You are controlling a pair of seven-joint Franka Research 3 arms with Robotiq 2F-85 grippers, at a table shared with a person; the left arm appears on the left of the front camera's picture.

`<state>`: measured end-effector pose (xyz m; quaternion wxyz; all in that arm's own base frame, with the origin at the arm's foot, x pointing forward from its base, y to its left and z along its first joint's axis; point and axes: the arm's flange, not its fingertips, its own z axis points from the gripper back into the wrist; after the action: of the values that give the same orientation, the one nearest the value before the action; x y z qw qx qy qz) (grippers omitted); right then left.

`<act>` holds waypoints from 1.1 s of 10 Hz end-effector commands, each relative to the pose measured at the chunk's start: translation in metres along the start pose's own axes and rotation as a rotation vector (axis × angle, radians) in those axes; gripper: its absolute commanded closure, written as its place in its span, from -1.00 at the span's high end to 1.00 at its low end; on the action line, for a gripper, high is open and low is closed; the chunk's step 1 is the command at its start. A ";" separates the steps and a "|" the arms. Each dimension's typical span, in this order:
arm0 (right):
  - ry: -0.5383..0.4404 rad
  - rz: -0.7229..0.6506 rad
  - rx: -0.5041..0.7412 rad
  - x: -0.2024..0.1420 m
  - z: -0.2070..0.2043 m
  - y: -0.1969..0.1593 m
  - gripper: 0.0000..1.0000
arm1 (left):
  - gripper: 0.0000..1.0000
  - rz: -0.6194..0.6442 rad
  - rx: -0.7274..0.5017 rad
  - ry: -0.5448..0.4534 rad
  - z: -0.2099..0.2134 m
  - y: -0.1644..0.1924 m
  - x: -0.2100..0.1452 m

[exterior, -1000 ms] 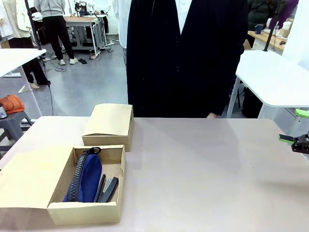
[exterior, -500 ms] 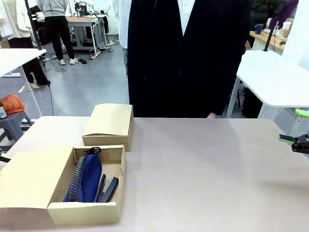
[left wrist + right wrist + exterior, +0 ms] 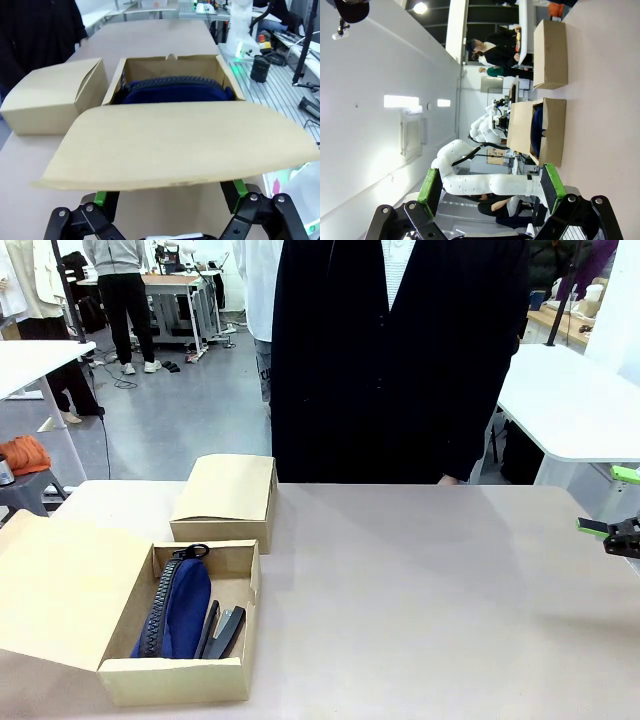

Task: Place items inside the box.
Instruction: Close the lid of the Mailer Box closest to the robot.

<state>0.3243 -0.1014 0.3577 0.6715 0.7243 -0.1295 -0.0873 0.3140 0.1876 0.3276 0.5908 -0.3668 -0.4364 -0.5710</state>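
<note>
the open box (image 3: 178, 680) sits at the near left of the counter (image 3: 420, 600), and the navy blue zip pouch (image 3: 180, 608) lies inside it lengthwise, with a black stapler (image 3: 226, 630) just beside it against the right wall. a second, closed box (image 3: 226, 500) stands just behind.

the pouch looks soft and light; it would sag if pinched at one end, so the middle of its body or the zip ridge seems the safer hold. the stapler is likely stiff and heavier, best taken across its narrow sides. the box is thin card, and its lid flap (image 3: 175, 145) will bend if pushed hard, so the free edge is the place to work it.

the left gripper (image 3: 170, 202) has its green pads set wide, straddling the flap's near edge; whether they touch it i cannot tell. the right gripper (image 3: 492, 192) hangs wide apart and empty at the counter's right side.

no brand, label or writing can be read.
</note>
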 end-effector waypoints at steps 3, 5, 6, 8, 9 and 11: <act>-0.014 -0.013 0.020 0.002 0.001 0.005 1.00 | 1.00 -0.056 -0.018 -0.172 -0.035 -0.028 0.032; -0.014 -0.013 0.020 0.002 0.001 0.005 1.00 | 1.00 -0.080 -0.075 -0.215 -0.067 -0.048 0.053; -0.014 -0.013 0.020 0.002 0.001 0.005 1.00 | 1.00 -0.085 -0.091 -0.216 -0.091 -0.058 0.061; -0.014 -0.013 0.020 0.002 0.001 0.005 1.00 | 1.00 -0.113 -0.097 -0.206 -0.144 -0.073 0.074; -0.014 -0.013 0.020 0.002 0.001 0.005 1.00 | 1.00 -0.122 -0.089 -0.154 -0.179 -0.079 0.076; -0.014 -0.013 0.020 0.002 0.001 0.005 1.00 | 1.00 -0.187 -0.048 -0.074 -0.234 -0.092 0.071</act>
<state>0.3242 -0.1016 0.3577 0.6715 0.7243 -0.1297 -0.0876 0.3478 0.0186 0.3388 0.5057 -0.3948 -0.4620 -0.6123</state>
